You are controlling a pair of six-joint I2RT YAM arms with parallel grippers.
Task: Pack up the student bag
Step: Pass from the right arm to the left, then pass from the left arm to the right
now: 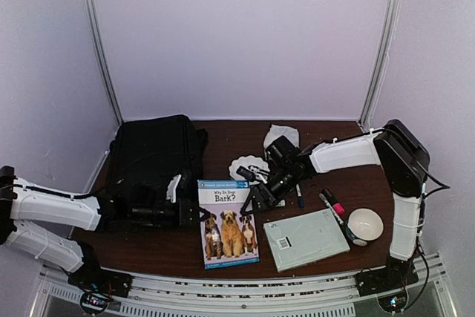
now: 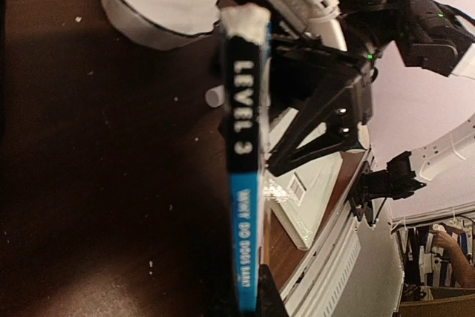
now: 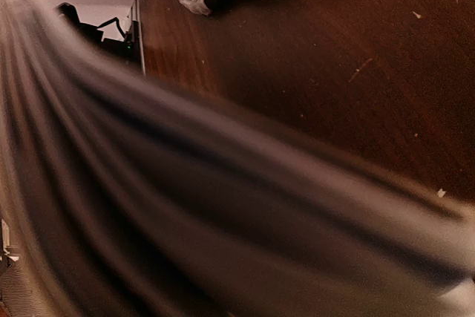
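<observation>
We record the left end effector [image 1: 199,213] clamped on the left edge of the dog book [image 1: 228,224]. The right end effector [image 1: 256,197] stands spread wide at the book's far right corner. The student bag [image 1: 152,157] lies on the worktop [image 1: 230,135], far left, just behind the left end effector.

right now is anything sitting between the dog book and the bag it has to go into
Nothing loose. The book lies right beside the bag, and only the left gripper, shut on the book's left edge, fills the gap between them. Whether the bag is unzipped cannot be seen.
</observation>
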